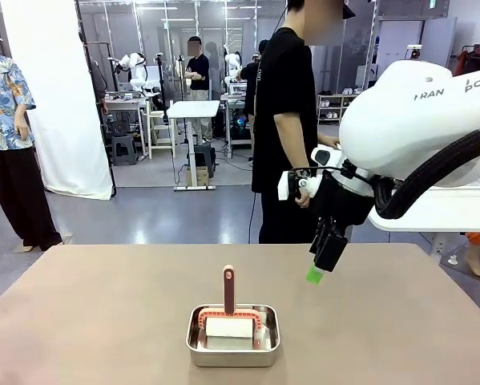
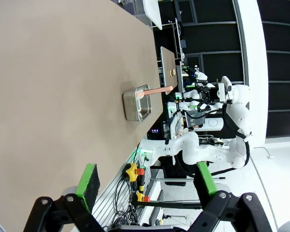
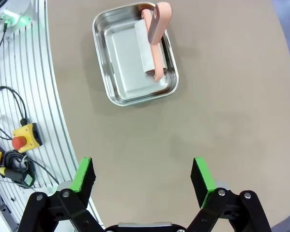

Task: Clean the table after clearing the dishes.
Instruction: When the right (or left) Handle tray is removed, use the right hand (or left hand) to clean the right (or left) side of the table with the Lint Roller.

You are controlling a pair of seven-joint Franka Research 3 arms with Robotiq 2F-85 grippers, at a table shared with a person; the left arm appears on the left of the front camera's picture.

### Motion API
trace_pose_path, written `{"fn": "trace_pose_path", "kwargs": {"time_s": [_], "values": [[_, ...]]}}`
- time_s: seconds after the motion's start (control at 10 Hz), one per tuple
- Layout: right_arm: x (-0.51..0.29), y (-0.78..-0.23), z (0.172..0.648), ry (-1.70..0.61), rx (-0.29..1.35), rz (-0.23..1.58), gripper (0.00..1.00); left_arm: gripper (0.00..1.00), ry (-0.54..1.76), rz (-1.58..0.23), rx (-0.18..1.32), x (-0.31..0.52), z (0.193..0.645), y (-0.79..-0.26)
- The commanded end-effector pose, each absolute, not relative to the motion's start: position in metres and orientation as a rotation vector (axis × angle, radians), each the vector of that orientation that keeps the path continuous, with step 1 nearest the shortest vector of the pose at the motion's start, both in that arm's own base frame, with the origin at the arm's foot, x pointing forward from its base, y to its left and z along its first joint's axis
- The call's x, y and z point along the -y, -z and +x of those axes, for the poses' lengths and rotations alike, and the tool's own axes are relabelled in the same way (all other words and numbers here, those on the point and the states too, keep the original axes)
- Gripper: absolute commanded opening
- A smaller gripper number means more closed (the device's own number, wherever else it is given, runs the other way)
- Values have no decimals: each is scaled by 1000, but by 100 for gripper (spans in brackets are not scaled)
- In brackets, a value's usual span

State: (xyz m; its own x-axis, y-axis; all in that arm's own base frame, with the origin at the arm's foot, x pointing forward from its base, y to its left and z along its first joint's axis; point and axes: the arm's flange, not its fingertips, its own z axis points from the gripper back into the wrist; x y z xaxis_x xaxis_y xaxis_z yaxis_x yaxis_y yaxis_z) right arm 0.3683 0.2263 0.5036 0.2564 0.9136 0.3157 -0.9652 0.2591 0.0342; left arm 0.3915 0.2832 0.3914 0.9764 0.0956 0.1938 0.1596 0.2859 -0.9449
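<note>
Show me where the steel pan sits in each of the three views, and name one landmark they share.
Front view: steel pan at bottom centre, on the tan table.
Left wrist view: steel pan near picture centre, turned sideways, close to the table's edge.
Right wrist view: steel pan at the top, left of centre.
Shared landmark: the pink-handled roller propped in the pan.

Tan table (image 1: 103,321), steel-grey pan (image 1: 233,358) (salmon-pink roller handle (image 1: 228,287), white roll (image 1: 229,327))
</note>
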Motion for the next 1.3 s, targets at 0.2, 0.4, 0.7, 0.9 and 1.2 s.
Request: {"fn": "trace_pose_path", "kwargs": {"time_s": [0.2, 0.4, 0.7, 0.9, 1.2], "values": [[-282, -488, 387, -1481, 221, 200, 100, 100, 43, -1286, 238, -282, 387, -393], [-321, -494, 399, -1550, 182, 119, 100, 100, 43, -1286, 238, -282, 387, -393], [-376, -489, 411, -1619, 136, 47, 100, 100, 43, -1286, 238, -282, 387, -393], [-401, -481, 413, -1625, 120, 16, 100, 100, 43, -1286, 238, -282, 387, -393], [-425, -463, 416, -1624, 96, -5, 100, 100, 43, -1286, 238, -282, 387, -393]]}}
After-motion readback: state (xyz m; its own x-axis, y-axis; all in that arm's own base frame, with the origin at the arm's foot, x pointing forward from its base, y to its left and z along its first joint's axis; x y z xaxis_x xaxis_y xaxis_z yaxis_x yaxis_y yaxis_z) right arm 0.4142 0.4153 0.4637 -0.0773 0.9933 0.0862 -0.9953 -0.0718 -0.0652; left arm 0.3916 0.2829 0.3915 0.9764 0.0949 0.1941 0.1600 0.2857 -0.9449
